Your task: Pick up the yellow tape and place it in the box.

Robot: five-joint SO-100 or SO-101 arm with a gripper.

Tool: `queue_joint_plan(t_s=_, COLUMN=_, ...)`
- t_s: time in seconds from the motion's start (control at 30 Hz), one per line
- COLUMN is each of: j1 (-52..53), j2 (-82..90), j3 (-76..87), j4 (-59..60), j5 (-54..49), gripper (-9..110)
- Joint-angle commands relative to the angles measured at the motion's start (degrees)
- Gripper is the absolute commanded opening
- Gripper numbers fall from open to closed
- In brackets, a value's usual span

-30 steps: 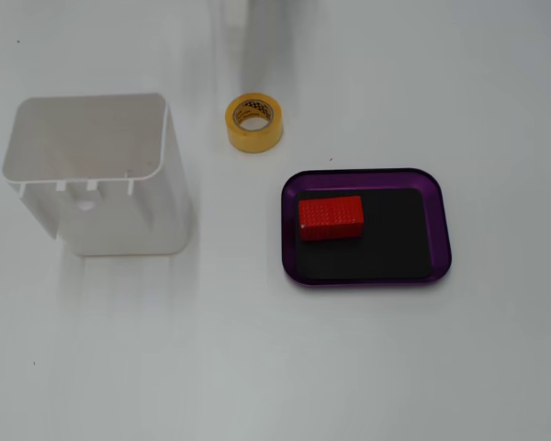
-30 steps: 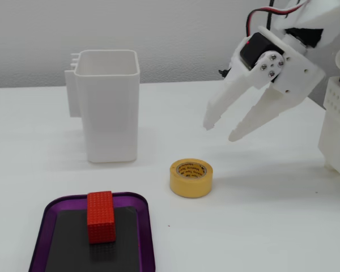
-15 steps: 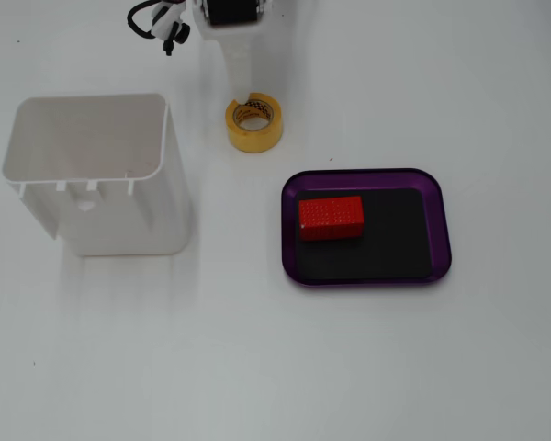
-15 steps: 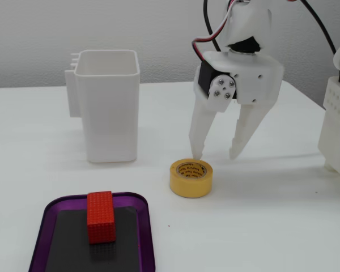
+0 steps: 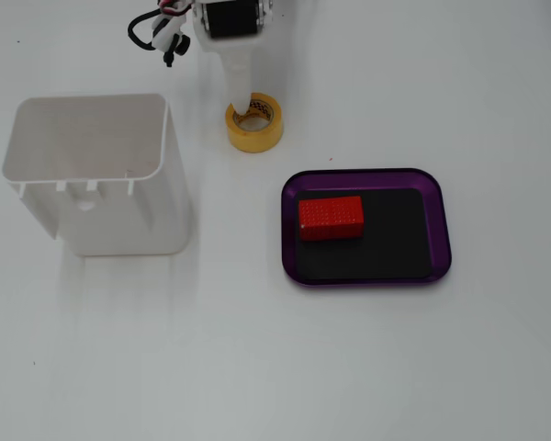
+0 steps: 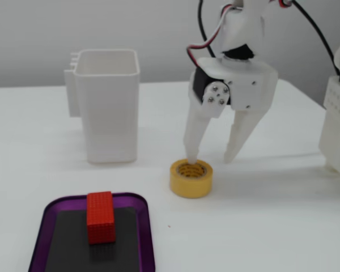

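The claw (image 6: 212,157) is partly open above the yellow tape (image 6: 190,178), w/ one finger (image 6: 192,139) dipping into the roll's hole and the other outside. The tape lies flat on the table (image 6: 272,226), between the white container (image 5: 96,175) and the purple box (image 5: 367,227). A red block (image 5: 331,218) sits in the box.

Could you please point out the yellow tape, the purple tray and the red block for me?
yellow tape (image 6: 191,185), a fixed view, outer side wall.
purple tray (image 5: 439,207), a fixed view, right rim.
red block (image 5: 331,215), a fixed view, top face.
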Motion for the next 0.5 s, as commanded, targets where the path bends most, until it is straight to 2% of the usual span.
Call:
queue_joint_plan(t_s=0.0, j1=-1.05, j2=0.09, j3=2.55, j4=-3.34, j5=-0.26, gripper=16)
queue_joint_plan(t_s=0.23, j1=-5.71, j2=0.09, j3=9.58, j4=-9.84, j5=0.35, gripper=14)
queue_joint_plan(t_s=0.4, j1=-6.24, j2=0.44, j3=9.4, j4=-9.58, j5=0.53, gripper=-2)
queue_joint_plan(t_s=0.47, j1=-6.59, j2=0.88, j3=9.14, j4=-9.14, j5=2.02, gripper=0)
